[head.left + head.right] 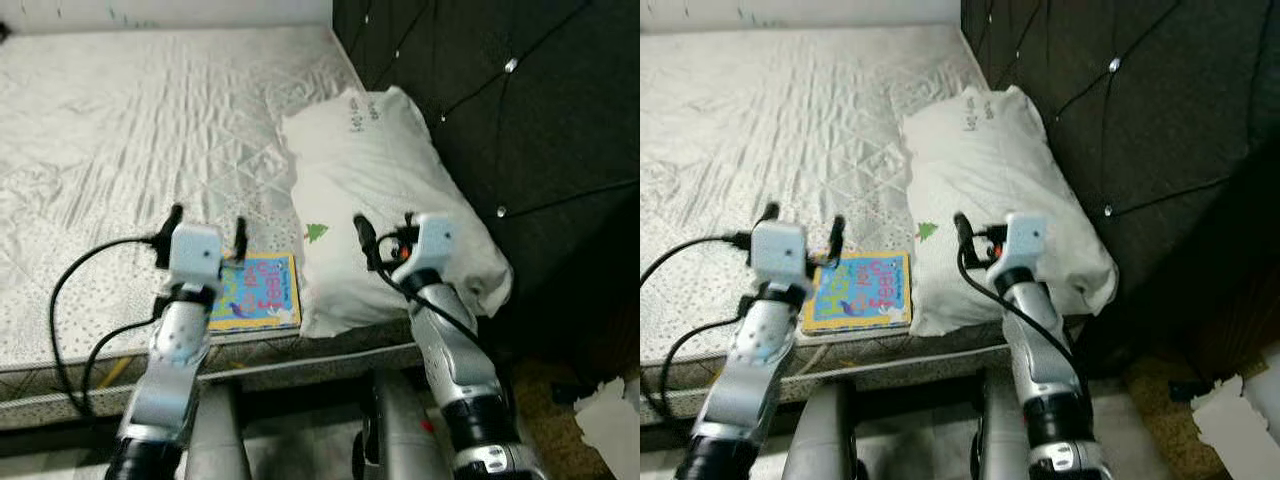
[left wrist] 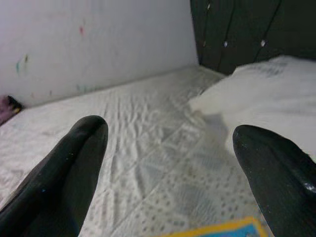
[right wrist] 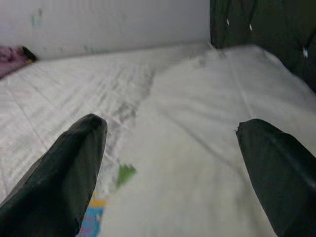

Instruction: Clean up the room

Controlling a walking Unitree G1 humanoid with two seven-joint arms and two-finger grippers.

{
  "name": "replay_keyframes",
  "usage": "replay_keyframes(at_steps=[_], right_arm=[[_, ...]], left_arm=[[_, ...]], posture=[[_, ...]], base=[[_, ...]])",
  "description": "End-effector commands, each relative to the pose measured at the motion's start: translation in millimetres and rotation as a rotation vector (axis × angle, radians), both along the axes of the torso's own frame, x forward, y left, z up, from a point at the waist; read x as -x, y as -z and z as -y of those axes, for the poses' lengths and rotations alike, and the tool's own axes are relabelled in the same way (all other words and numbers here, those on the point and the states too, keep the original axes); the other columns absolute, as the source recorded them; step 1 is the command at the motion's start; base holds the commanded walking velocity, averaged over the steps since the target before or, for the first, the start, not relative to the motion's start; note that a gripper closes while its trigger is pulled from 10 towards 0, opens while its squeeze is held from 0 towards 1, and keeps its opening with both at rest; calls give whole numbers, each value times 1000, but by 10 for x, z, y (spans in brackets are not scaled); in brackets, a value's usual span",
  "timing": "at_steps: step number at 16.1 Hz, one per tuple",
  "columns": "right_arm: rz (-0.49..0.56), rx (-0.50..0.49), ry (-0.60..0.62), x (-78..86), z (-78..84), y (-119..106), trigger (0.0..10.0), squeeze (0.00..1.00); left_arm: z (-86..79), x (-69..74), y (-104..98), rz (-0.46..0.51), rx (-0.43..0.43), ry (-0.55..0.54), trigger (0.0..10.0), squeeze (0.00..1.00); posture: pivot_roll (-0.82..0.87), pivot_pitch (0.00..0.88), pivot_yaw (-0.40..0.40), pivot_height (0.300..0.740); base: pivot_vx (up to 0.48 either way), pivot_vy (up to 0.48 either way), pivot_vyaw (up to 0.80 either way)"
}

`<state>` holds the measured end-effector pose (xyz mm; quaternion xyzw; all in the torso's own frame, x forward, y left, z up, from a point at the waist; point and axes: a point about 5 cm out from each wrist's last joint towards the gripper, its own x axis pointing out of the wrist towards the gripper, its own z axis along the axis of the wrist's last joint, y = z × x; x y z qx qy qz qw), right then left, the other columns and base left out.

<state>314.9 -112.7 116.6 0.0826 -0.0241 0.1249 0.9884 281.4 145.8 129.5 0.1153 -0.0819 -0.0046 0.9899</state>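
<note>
Nearest, both silver arms reach forward from the robot's body over the near edge of the bed. The left gripper (image 1: 205,228) hovers with its fingers spread apart and nothing between them, poised well above the mattress, to the left of a colourful children's book (image 1: 260,291); the book lies flat on the mattress (image 1: 120,130) at its near edge, just beside the pillow, and is likely the item to tidy next. The right gripper (image 1: 385,232) is also spread wide and empty, held over the near part of the white pillow (image 1: 385,165), probably ready either to steady or to lift it. The pillow's near corner sits against the book's right edge and may overlap it slightly, so a grasp from that side looks crowded; the left approach is freer. Black cables (image 1: 75,290) loop off the left arm toward the bed edge and could snag. Further out, the quilted mattress runs bare to a pale wall (image 2: 98,39). At right stands a dark tufted headboard (image 1: 520,100), the pillow leaning against it. On the floor at right lies some white paper (image 1: 610,415), more clutter to collect.
</note>
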Motion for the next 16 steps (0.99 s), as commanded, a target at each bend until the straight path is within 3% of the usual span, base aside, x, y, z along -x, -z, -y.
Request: replay_keyframes(at_steps=[1, 6, 11, 13, 16], right_arm=[[-6, -13, 3, -13, 4, 18, 10000, 0], [-41, -18, 19, 90, 8, 163, 10000, 0], [-39, -64, 49, 95, -8, 124, 10000, 0], [-39, -34, 54, 114, 1, 167, 10000, 0], [-54, -9, 89, 114, 59, 213, 10000, 0]], left_arm=[[15, -13, 33, -20, 21, 14, 10000, 0], [-11, 85, 147, -55, -2, 23, 10000, 0], [-67, 51, 114, -38, -4, -1, 10000, 0], [-29, 40, 139, -45, -23, 12, 10000, 0], [-7, 25, 169, -76, -23, 20, 10000, 0]], posture=[[88, 0, -7, 595], [99, 0, 5, 660], [85, 0, 22, 715], [88, 0, 20, 740], [89, 5, 15, 740]], base=[[0, 0, 0], [0, 0, 0], [0, 0, 0], [0, 0, 0], [0, 0, 0]])
